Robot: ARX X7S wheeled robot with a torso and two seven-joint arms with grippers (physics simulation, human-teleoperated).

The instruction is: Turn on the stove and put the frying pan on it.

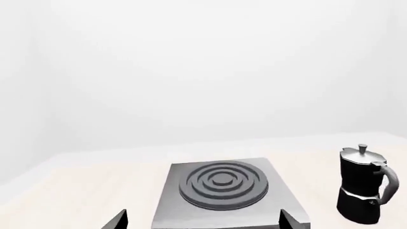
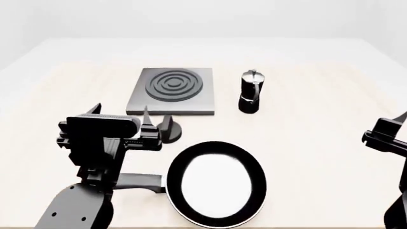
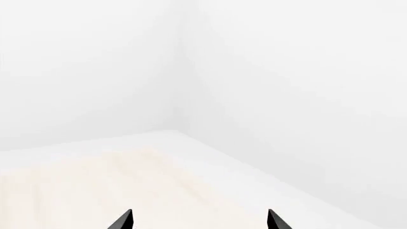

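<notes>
Stove [image 2: 171, 90] just beyond left end effector [image 2: 121, 114]

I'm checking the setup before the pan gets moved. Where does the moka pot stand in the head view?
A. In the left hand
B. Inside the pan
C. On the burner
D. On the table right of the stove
D: the moka pot stands upright on the table, apart from the stove on its right, far from the pan.
</notes>
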